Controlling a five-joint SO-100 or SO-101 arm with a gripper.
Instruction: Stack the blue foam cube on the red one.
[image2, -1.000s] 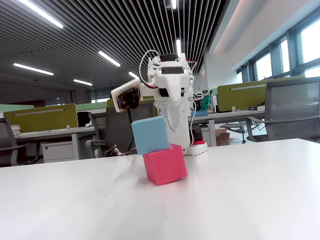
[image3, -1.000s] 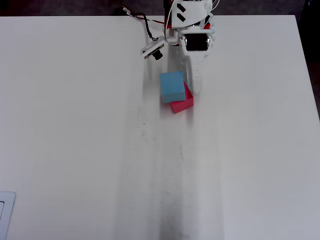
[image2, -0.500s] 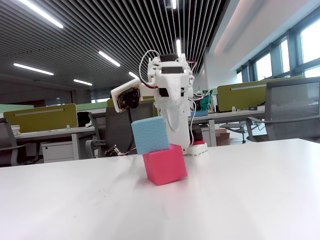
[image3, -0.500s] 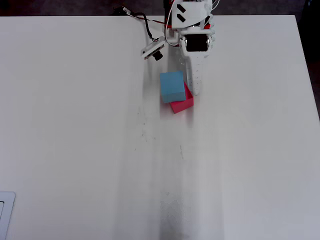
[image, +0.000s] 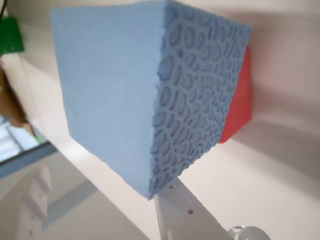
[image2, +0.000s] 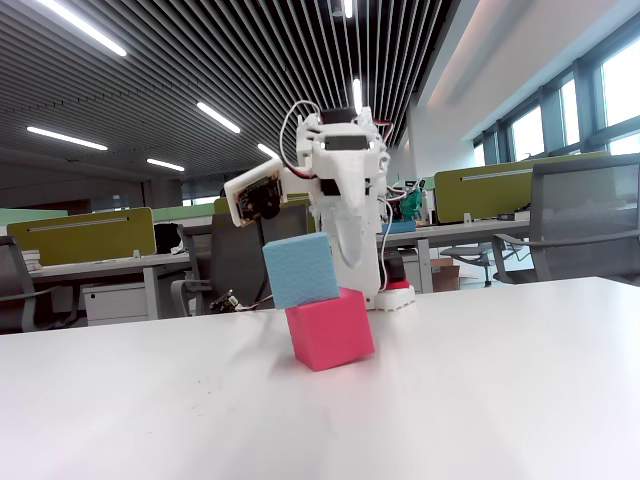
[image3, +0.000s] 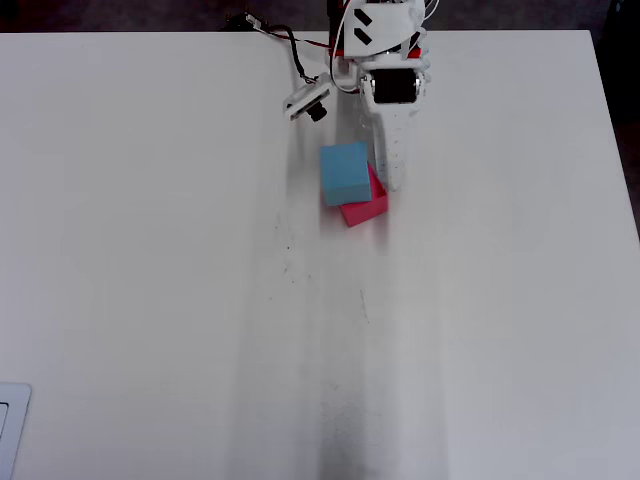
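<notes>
- The red cube (image2: 330, 328) serves as the landmark. It rests on the white table (image2: 480, 400), slightly tilted in the fixed view, with one lower corner turned toward the camera.
- The blue foam cube (image2: 300, 269) sits on top of the red cube, touching it, shifted to the left of it in the fixed view so that part of its underside overhangs the left edge.
- In the overhead view the blue foam cube (image3: 345, 172) covers most of the red cube (image3: 368, 207); only a strip of red shows along its right and lower sides.
- In the wrist view the blue foam cube (image: 150, 85) fills most of the frame, its pitted face turned toward the lens, with a wedge of the red cube (image: 239, 102) showing behind its right edge.
- The gripper (image2: 352, 262) hangs behind the red cube and just to the right of the blue foam cube in the fixed view, its long white finger (image2: 350, 240) pointing down toward the table.
- One white finger (image: 187, 217) enters the wrist view from the bottom, its tip just under the blue foam cube's lower corner.
- Whether the jaws are parted or closed, and whether any finger presses on the blue foam cube, cannot be told from these views.
- The arm's base (image3: 375, 25) stands at the table's far edge, beyond the red cube in the overhead view.
- A small camera module (image2: 252, 197) projects from the arm, above and left of the red cube in the fixed view.
</notes>
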